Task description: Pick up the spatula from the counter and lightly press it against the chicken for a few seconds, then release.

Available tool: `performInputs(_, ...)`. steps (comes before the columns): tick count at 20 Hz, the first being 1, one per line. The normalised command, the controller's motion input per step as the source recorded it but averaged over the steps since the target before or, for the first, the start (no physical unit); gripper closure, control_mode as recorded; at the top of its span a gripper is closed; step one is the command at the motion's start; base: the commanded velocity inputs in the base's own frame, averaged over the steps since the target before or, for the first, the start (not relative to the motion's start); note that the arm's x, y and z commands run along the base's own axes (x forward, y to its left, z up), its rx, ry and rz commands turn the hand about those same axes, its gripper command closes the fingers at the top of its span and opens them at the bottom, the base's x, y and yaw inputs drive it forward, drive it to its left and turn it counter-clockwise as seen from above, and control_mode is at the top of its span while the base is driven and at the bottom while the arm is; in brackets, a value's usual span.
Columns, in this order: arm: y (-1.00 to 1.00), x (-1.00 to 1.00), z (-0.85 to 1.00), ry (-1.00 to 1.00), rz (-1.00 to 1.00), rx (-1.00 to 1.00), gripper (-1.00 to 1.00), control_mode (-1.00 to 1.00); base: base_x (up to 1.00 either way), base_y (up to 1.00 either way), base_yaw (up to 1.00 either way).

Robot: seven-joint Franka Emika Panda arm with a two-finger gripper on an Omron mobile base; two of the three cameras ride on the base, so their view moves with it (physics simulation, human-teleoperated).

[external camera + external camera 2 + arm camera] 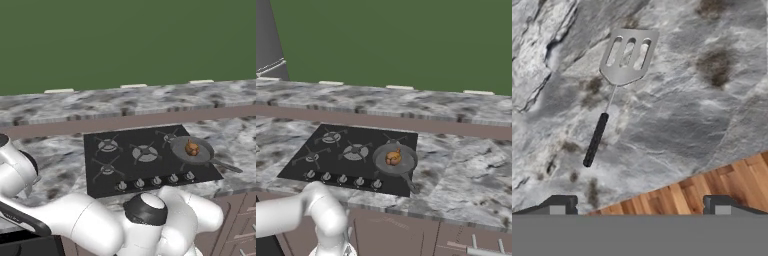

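A metal spatula [623, 72] with a slotted head and a black handle [595, 139] lies flat on the marble counter [702, 110] in the hand view. Its head points to the top of that view. My gripper [641, 207] hovers above the counter edge, open and holding nothing. Its two fingertips [562, 205] stand wide apart, and the handle end sits a little ahead of the left one. A browned chicken [192, 147] [393, 158] sits in a grey pan [177, 146] [381, 152] on the front right burner of the stove.
The black cooktop [135, 162] [346, 150] has several burners and a row of knobs along its front. The pan's handle [227, 166] [411, 186] sticks out toward the counter front. Wooden floor [712, 185] shows past the counter edge. Drawers [471, 242] sit below the counter.
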Motion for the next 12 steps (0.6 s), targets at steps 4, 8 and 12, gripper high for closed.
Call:
performInputs(4, 0.14, 0.18, -0.21, 0.05, -0.01, -0.02, -1.0, -1.0, 0.0, 0.0, 0.0)
performInputs(8, 0.2, 0.18, -0.16, 0.05, -0.01, -0.02, -1.0, -1.0, 0.0, 0.0, 0.0)
performInputs(12, 0.23, 0.16, -0.01, 0.01, -0.01, 0.0, -1.0, -1.0, 0.0, 0.0, 0.0)
